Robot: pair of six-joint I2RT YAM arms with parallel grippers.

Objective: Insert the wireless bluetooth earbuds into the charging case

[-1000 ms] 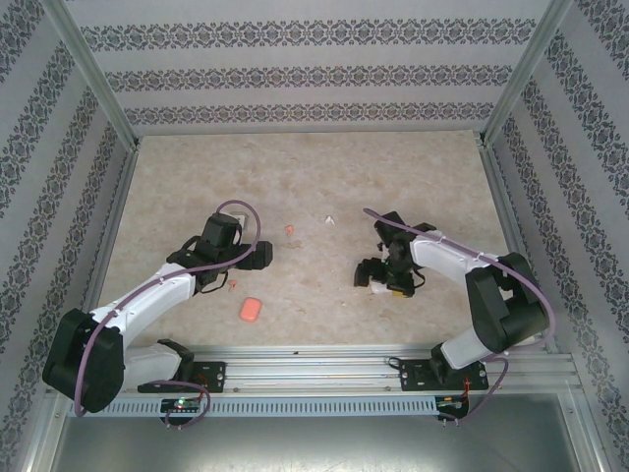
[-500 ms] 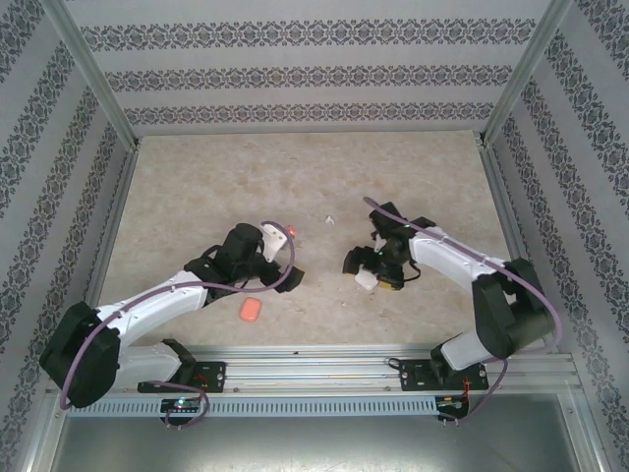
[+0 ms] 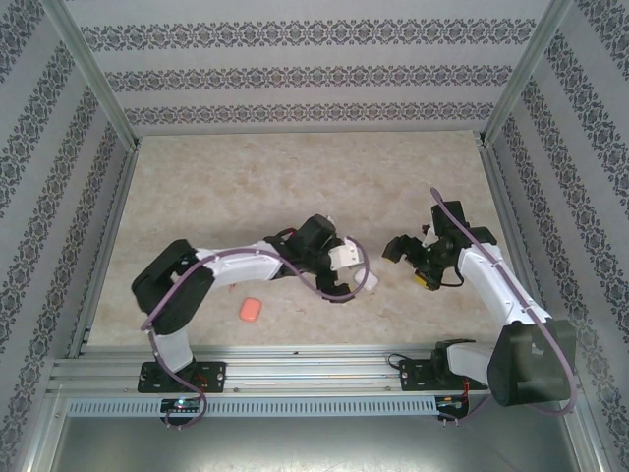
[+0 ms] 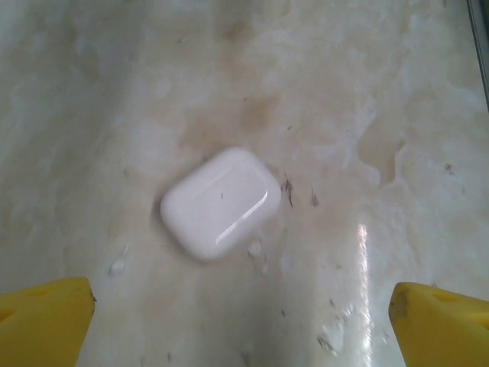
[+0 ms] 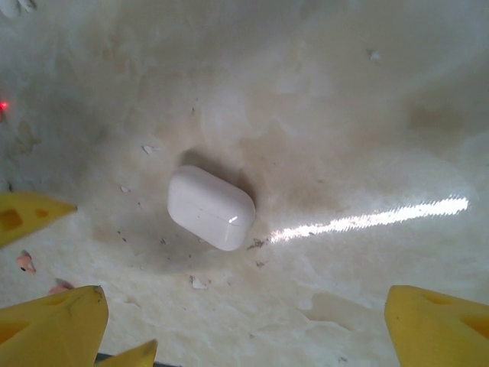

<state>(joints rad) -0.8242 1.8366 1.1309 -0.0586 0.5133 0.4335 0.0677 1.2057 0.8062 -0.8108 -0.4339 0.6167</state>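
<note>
Left wrist cam first: the white charging case (image 4: 220, 202) lies flat on the marbled table (image 4: 397, 84), turned at an angle, and the lid looks closed. It sits out ahead of the left gripper (image 4: 243, 325), roughly centred on the gap between the two yellow fingertips (image 4: 46, 321). It's well clear of both and nothing touches it. The jaws are spread about as wide as they go and hold nothing.

Right wrist cam: same case seen from the other side, again out in front of the right gripper (image 5: 244, 329). It's a bit left of the middle of the gap and apart from both fingers. Jaws are wide open here too, and empty. An extra yellow piece (image 5: 23, 215) pokes in at the left edge, can't tell what it belongs to. Near it are two tiny pinkish bits (image 5: 27, 262) on the table, too small to say if they're earbuds.

Top cam: both arms reach in to mid-table with the grippers facing each other. The spot between them is hard to make out. A salmon case (image 3: 250, 310) lies alone toward the near edge, just in front of the left arm and apart from both grippers.
</note>
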